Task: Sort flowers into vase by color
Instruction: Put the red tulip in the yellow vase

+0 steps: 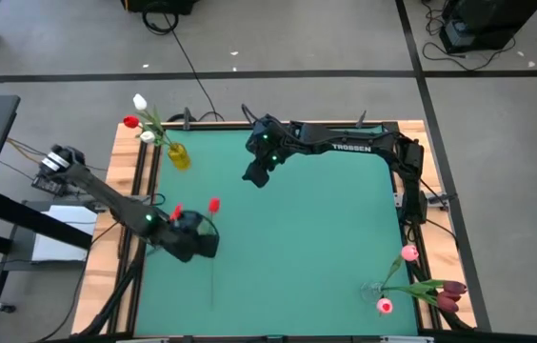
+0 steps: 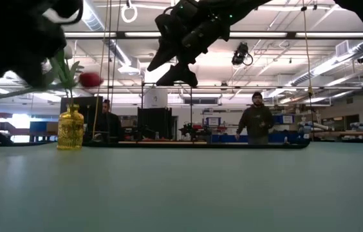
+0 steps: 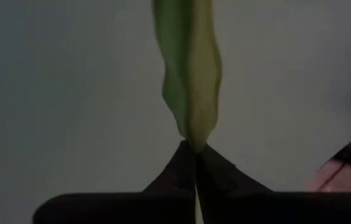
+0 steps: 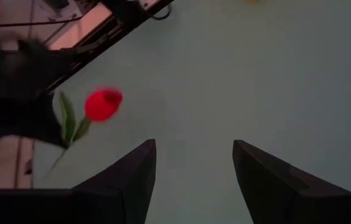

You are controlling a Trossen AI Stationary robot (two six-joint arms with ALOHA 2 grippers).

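Gripping a red tulip by its stem, left tool clenched, right tool released above table.

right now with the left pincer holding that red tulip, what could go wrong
1. The left pincer is pinched on the red tulip at its thin stem, so the flower might slip or swing during the carry.
2. The yellow vase already holds flowers and has a narrow neck; a loose stem may miss it or knock it.
3. The open right pincer hovers over the mat near the route and could get in the way.
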